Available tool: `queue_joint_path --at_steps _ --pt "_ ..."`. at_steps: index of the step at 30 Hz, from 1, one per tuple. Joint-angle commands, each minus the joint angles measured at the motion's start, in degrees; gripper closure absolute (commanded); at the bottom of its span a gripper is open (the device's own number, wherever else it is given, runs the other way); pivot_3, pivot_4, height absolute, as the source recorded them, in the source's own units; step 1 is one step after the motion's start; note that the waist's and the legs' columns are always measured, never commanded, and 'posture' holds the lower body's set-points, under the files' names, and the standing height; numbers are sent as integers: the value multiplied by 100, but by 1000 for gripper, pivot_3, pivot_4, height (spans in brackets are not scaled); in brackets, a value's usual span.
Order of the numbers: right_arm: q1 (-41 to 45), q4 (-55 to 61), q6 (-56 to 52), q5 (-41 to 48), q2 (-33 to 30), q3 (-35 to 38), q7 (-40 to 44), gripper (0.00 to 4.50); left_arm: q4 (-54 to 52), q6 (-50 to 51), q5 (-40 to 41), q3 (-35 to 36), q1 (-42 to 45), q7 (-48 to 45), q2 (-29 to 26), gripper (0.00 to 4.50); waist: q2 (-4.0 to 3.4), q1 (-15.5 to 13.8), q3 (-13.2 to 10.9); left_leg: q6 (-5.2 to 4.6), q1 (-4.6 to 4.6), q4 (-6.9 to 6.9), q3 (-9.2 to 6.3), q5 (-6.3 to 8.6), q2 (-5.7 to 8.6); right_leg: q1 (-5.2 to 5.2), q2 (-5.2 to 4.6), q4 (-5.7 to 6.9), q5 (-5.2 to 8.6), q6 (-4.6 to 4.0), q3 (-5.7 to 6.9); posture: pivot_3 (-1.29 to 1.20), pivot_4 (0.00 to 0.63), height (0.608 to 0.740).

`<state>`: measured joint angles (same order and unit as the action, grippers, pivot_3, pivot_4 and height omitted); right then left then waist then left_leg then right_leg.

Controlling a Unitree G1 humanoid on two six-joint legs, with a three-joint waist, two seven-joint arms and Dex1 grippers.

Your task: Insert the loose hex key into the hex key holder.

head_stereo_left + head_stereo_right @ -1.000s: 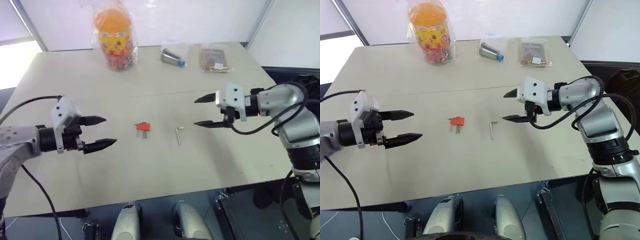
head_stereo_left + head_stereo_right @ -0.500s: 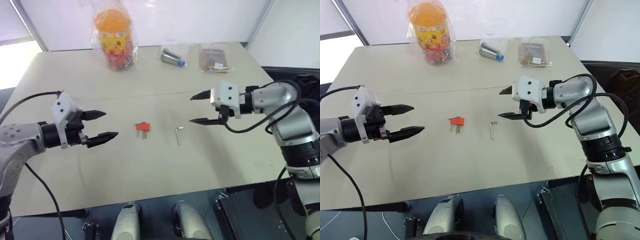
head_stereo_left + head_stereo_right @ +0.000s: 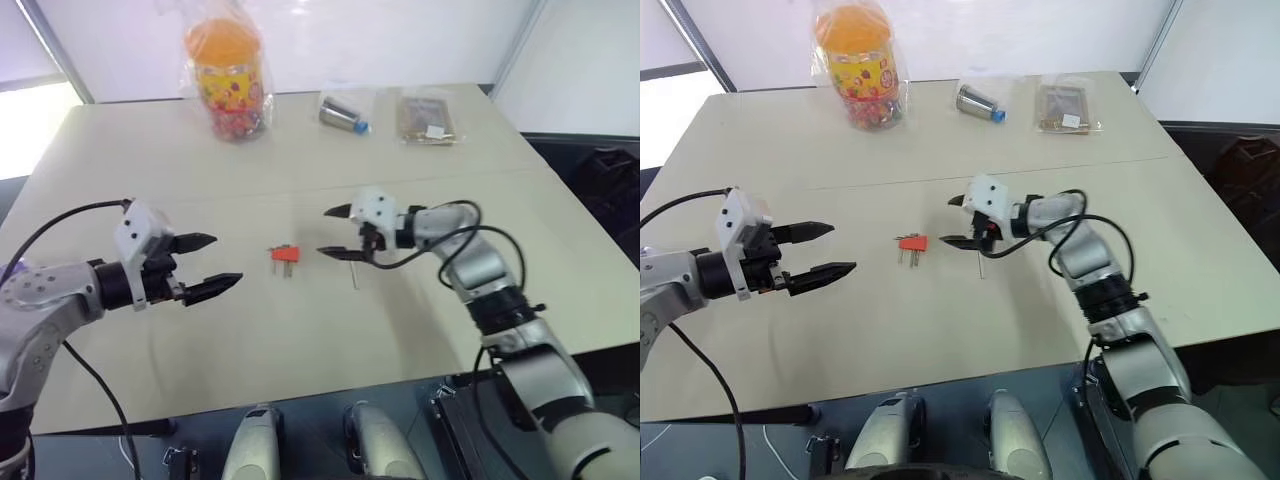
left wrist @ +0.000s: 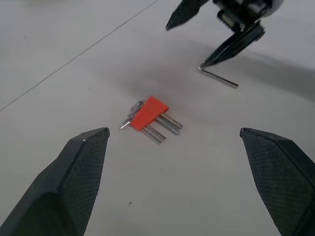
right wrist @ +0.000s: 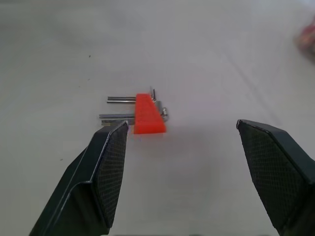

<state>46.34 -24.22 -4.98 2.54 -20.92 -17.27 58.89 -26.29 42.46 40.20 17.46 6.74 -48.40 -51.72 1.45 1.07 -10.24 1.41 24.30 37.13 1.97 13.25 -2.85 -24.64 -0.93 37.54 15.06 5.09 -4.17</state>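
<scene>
The step in hand looks like the pick-up of the loose hex key (image 3: 354, 273), which lies flat on the worktop (image 3: 420, 170) just right of the frame's centre in the left eye view, with the red hex key holder (image 3: 284, 254) near it to the left, its silver keys pointing toward the bottom of the frame. The right gripper (image 3: 336, 232) hovers over the key's upper end with its fingers spread and empty; in the left wrist view one fingertip sits very close to the key's bent end, though I cannot tell whether it touches. The left gripper (image 3: 208, 264) waits at centre left, fingers wide apart and holding nothing, aimed at the holder. To do this well, I would lower the right fingers so that they straddle the long shank rather than the short bend, close squarely across it, and avoid pushing down on one end, since so thin a rod would likely pivot or skid away. The left fingers should probably pin the holder by its red body, clear of the protruding keys.
</scene>
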Motion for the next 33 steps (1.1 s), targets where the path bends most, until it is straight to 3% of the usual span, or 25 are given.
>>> queue_joint_path --at_steps 1,12,33 --pt "350 -805 573 -217 207 -63 -31 851 -292 67 117 255 -78 50 -80 55 0 1 0 0 1 0 0 0 0 0 0 0 0 0 0 0 150 740" --pt "958 -2645 1545 -575 915 -17 -231 851 -703 301 289 712 -510 166 -166 55 0 141 0 0 -2 -7 -10 0 -1 0 0 4 -1 0 6 0 150 740" --pt "1327 -3732 1965 -885 1408 31 -407 851 -912 329 348 939 -758 288 -282 55 -1 172 -1 2 -5 -12 -15 0 0 0 -1 11 -1 0 9 0 150 740"
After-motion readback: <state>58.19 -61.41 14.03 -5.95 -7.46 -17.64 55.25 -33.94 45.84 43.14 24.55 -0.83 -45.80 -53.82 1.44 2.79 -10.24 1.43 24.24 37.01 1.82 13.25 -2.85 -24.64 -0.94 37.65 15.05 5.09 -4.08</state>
